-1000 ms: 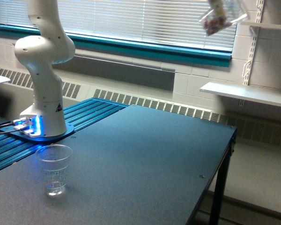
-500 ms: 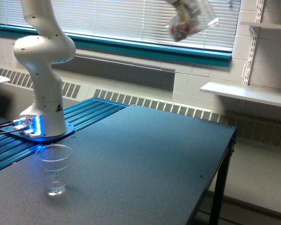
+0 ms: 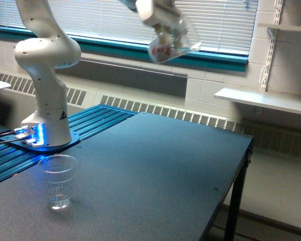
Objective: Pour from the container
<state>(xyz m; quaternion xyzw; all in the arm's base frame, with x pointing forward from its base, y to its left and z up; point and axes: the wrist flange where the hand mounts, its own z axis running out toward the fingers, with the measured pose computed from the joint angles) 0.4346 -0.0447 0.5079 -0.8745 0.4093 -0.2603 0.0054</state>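
A: How is my one feed set? I only get the exterior view.

B: It sits off the arm, a little above the dark table, looking down and across it toward the window blinds.

A: Near or far?

B: Fairly near. The table's near edge is cut off at the bottom. The arm's base stands beside the table's edge on the exterior view's left; the table's other edge and a leg show on the right. The top of the arm runs out of frame.

A: Any overlap?

B: None; single view.
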